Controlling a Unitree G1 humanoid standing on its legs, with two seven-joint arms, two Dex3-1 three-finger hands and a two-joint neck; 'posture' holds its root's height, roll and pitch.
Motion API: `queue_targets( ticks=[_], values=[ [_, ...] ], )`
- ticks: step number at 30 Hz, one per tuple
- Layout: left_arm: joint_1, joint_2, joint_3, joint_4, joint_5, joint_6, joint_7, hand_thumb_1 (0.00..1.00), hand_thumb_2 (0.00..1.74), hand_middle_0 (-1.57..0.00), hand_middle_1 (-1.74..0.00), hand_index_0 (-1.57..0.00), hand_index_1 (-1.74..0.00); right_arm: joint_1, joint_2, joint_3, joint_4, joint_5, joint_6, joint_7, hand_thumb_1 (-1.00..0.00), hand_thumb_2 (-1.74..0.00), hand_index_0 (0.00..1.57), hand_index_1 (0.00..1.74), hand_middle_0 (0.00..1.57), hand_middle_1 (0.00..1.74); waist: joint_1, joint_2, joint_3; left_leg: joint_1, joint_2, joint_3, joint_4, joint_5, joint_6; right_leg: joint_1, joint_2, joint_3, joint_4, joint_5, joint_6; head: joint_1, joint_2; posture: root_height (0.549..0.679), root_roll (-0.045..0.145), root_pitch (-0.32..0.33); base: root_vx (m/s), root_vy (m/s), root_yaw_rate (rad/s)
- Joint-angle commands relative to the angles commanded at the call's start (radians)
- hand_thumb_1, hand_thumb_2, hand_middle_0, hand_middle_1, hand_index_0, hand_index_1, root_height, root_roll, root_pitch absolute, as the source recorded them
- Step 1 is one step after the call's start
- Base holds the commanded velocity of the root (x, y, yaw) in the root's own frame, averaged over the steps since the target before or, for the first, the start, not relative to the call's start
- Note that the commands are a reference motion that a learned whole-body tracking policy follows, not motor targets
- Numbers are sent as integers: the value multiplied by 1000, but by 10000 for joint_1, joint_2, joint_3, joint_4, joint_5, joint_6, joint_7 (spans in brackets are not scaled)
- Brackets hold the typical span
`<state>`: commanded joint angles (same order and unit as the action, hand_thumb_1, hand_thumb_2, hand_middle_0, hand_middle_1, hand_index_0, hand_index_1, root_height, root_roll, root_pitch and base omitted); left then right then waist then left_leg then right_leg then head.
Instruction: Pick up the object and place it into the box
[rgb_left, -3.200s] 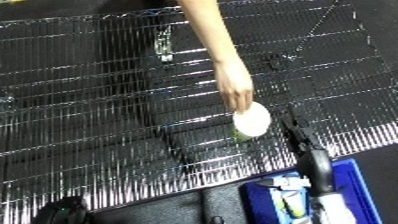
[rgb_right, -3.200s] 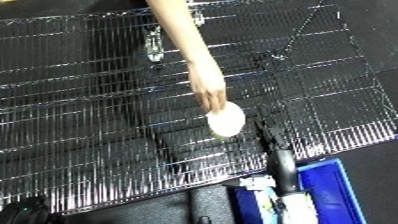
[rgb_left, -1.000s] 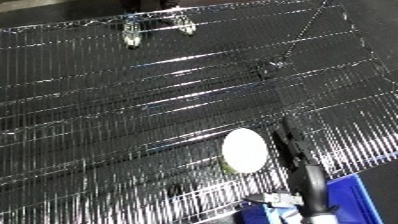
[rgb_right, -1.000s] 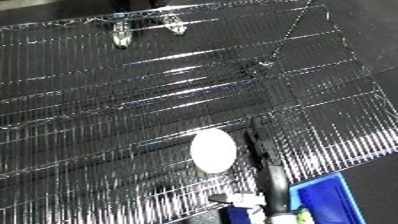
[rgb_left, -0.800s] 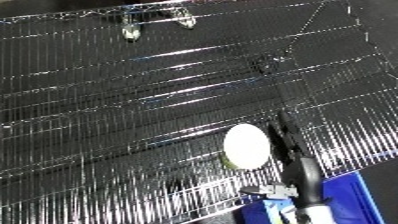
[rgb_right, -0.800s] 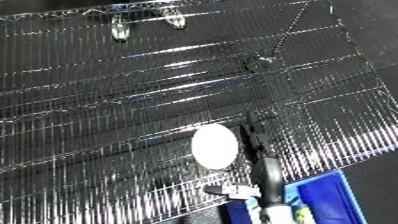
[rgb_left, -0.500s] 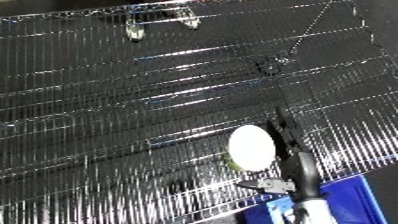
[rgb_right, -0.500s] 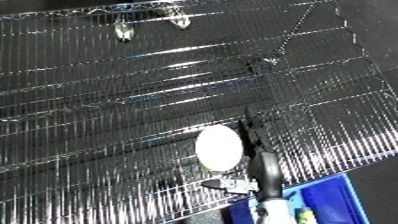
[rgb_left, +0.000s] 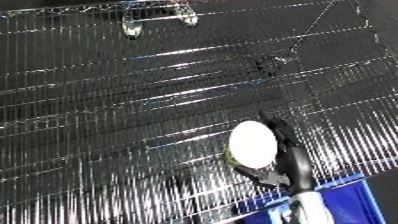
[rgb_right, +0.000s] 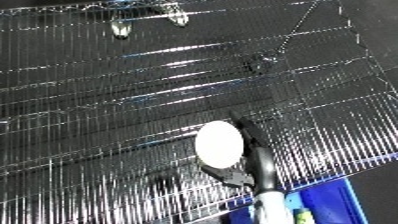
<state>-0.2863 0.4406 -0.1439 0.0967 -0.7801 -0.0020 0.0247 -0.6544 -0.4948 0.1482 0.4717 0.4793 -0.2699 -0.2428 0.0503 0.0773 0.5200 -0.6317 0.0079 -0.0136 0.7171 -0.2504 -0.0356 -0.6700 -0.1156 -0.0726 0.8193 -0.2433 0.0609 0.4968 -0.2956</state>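
Fingers of my right hand (rgb_left: 282, 150) reach up along the right edge of the white oval object (rgb_left: 251, 145), touching it; I cannot tell whether they are curled on it or straight. The object's long axis runs up the view, nearly in line with my forearm (rgb_right: 269, 200). It lies on the wire rack (rgb_left: 107, 110), whose mesh spreads wide above and left of my hand. The blue bin (rgb_right: 324, 205) sits below-right, beside my wrist.

White object (rgb_left: 252, 145) (greenish underside), blue bin (rgb_right: 327, 204), silver wire grid (rgb_left: 133, 100)
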Motion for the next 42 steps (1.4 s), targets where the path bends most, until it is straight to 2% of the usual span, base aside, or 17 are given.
queue_targets(
  ticks=[9,18,26,35,42],
  values=[
    [-50,21,-96,15,-79,-89,-13,1000,1740,-1570,-1740,-1570,-1740,-172,-107,82,359,-229,95,-341,-950,-1653,1492,1653,1492,1653,23,11,0,77,-18,-25,-196,55,37,21,14,-10,-130,58,7,109,137,631,44,161,-32,15,10],
    [-131,29,-71,61,-93,-145,-81,1000,1740,-1570,-1740,-1570,-1740,-242,-157,72,456,-359,142,-639,-950,-1653,1492,1653,1492,1653,12,0,0,240,-19,-13,-491,156,49,108,62,-17,-329,126,26,108,292,633,41,162,-38,15,-3],
    [-127,14,-73,82,-110,-171,-171,1000,1740,-1570,-1740,-1570,-1740,-142,-167,-13,208,-383,129,-849,-950,-1653,1492,1653,1492,1653,-43,-68,0,545,10,-10,-766,234,32,373,109,-20,-578,184,52,110,355,636,39,153,-35,8,-20],
    [128,3,28,35,-73,-204,-406,1000,1740,-1570,-1740,-1570,-1740,447,-79,-316,-1091,-800,80,-1232,-950,-1653,1492,1653,1492,1653,-279,-239,0,1401,85,58,-1346,309,0,1150,202,19,-1206,277,107,352,364,644,36,124,-25,14,-77],
    [519,-32,291,22,18,-249,-656,1000,1740,-1570,-1740,-1570,-1740,1500,25,-839,-2581,-1124,72,-1649,-950,-1653,1492,1653,1492,1653,-677,-413,0,2304,210,237,-1635,208,-32,1998,265,164,-1777,359,163,851,147,651,38,83,-20,33,-182]
  ],
)
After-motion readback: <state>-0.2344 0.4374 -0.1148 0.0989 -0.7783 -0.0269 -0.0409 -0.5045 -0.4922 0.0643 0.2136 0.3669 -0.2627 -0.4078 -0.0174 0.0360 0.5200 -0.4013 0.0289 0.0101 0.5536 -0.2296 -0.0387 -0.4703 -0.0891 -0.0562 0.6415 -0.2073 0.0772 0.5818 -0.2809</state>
